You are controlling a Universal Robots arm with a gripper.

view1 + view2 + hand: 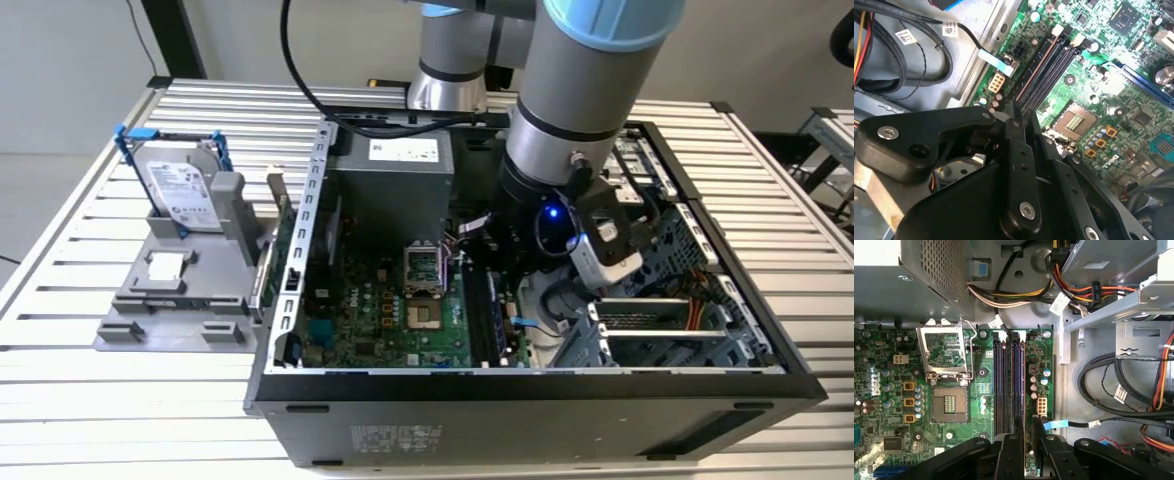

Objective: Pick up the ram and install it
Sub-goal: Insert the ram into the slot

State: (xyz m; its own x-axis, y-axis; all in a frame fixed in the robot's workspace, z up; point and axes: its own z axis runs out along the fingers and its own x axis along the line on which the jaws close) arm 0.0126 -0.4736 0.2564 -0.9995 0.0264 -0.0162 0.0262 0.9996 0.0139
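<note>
— Over the memory slots (1009,380), inside the case (747,330): hangs low, the claw (1027,421), fingers (1017,440) apart by a narrow gap. Clamped on nothing; just the ram's thin edge seen through the gap.

— And the ram?

— Inside the case, in a memory slot under the claw. Looks to be the thin dark stick (276,200) standing in one of the slots, though too slim from this angle to swear to. Far from the hard drive (180,190) in its blue frame.

— So well apart from the claw?

— No. Right below it. Not between the fingers, but in a slot, as far as can be seen in the first wrist view.

— Long axis?

— Lies long-wise along its slot. Slots run long-wise from the front of the case toward the power supply (394,180), lying flat. The same line, then: level for the stick, level for the slots.

— Pick-up done?

— Judged done. Only one arm (574,120) on the job, parked above the slots and empty.
</note>
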